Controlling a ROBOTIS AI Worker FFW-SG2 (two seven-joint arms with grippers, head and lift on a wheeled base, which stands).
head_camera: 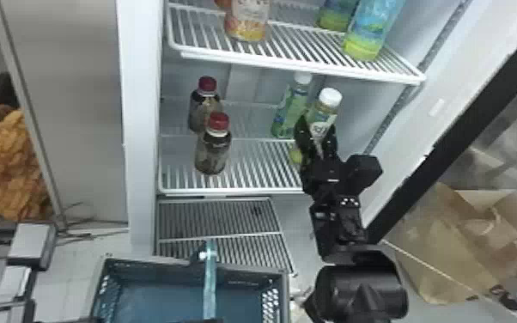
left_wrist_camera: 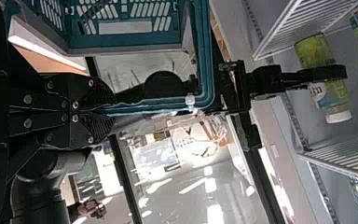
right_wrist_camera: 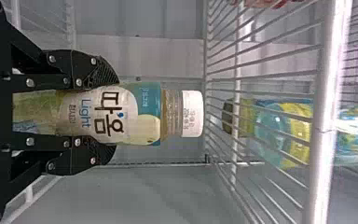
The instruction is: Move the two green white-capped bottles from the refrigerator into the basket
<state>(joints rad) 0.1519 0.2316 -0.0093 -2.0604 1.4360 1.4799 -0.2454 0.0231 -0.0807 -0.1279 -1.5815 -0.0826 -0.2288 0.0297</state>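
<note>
In the head view my right gripper (head_camera: 318,139) is shut on the front green bottle (head_camera: 323,115), upright on the refrigerator's middle shelf; the rear green bottle (head_camera: 288,109) stands behind it, to the left. The right wrist view has my right gripper (right_wrist_camera: 107,116) with one finger against each side of the labelled front bottle (right_wrist_camera: 121,114), its white cap (right_wrist_camera: 192,114) beyond the tips. At the head view's bottom edge, the teal handle (head_camera: 210,283) of the basket (head_camera: 163,300) shows; my left gripper is out of view. In the left wrist view, my left gripper (left_wrist_camera: 107,112) is shut on that handle (left_wrist_camera: 154,106).
Two red-capped bottles (head_camera: 213,148) stand at the left of the middle shelf. The upper shelf (head_camera: 296,51) above holds more bottles and overhangs the green ones. The refrigerator's right side wall (head_camera: 433,103) runs close beside my right arm. Paper bags (head_camera: 438,257) lie on the right.
</note>
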